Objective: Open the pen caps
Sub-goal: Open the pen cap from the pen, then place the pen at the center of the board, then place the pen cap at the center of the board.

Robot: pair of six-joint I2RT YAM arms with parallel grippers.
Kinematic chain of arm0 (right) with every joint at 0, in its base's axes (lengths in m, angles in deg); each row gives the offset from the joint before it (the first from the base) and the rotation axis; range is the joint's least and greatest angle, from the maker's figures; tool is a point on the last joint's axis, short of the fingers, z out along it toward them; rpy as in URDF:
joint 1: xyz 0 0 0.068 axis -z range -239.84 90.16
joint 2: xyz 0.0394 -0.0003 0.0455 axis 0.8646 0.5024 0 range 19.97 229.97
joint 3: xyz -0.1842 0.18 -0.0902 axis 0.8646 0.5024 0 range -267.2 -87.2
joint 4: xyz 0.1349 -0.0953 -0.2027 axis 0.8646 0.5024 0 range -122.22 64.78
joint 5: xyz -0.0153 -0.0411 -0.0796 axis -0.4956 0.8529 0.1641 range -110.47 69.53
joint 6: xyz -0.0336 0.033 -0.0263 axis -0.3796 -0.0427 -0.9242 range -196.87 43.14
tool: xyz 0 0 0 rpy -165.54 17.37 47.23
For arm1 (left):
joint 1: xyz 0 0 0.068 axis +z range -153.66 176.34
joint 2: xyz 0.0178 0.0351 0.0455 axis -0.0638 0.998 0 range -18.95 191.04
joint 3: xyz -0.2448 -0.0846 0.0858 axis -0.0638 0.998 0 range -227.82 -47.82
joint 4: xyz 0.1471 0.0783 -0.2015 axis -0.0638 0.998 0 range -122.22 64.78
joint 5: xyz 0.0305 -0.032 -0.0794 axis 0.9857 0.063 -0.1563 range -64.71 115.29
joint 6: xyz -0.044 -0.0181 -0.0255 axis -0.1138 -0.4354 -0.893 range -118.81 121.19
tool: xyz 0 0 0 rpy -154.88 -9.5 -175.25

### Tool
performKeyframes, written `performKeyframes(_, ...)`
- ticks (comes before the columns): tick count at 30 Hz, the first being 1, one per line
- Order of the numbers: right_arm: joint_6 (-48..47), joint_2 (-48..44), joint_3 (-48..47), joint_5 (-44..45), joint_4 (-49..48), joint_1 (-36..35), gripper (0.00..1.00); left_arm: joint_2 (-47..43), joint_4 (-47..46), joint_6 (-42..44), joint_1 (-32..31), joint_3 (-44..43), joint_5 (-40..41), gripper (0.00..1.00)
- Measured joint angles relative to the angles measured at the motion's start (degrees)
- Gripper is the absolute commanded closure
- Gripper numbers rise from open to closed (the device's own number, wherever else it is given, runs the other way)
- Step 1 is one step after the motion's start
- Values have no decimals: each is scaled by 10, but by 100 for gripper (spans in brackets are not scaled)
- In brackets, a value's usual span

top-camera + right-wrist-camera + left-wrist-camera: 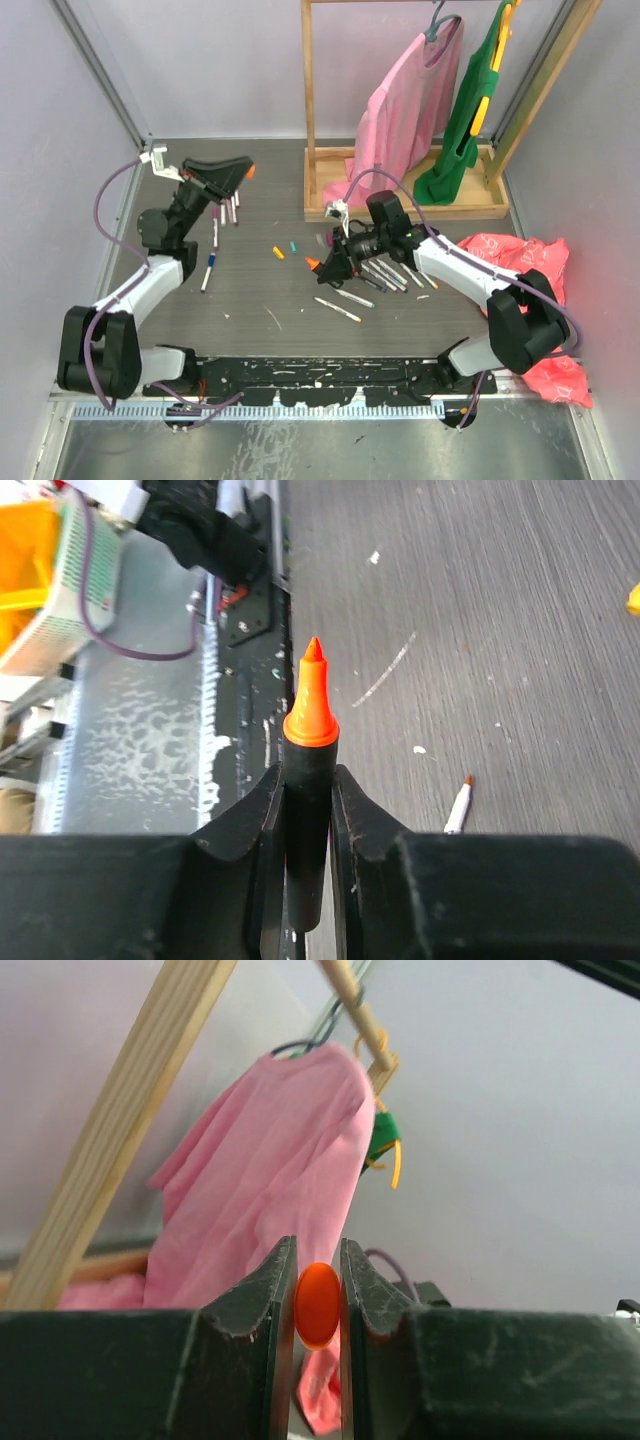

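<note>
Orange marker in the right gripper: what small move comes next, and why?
Probably lower the left gripper toward the table and release the orange cap. The marker in the right gripper shows its bare orange tip, and the cap is pinched apart from it in the left one, so this pen looks opened. Both grippers need freeing for the next.

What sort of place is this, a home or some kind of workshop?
Likely a robot test lab, not a home: a left arm and right arm bolted by a table, loose pens, and a wooden rack of clothes as props.
</note>
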Motion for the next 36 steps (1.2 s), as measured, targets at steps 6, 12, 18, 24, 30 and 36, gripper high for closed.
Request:
performKeyframes(6, -22, 0, 29, 139, 12, -77, 99, -127, 190, 27, 0, 144, 47, 100)
performKeyframes(12, -5, 9, 72, 252, 5, -160, 99, -257, 469, 47, 0, 207, 114, 100)
performKeyframes(18, 36, 94, 65, 365, 4, -210, 99, -229, 580, 40, -6, 209, 148, 100)
performKeyframes(24, 70, 117, 47, 444, 7, -231, 95, -107, 637, 29, -36, 193, 170, 100)
performKeyframes(30, 85, 125, 39, 476, 8, -231, 77, -60, 660, 27, -63, 179, 208, 100)
performKeyframes(36, 86, 132, 28, 485, 9, -234, 64, 3, 699, 24, -66, 127, 225, 89)
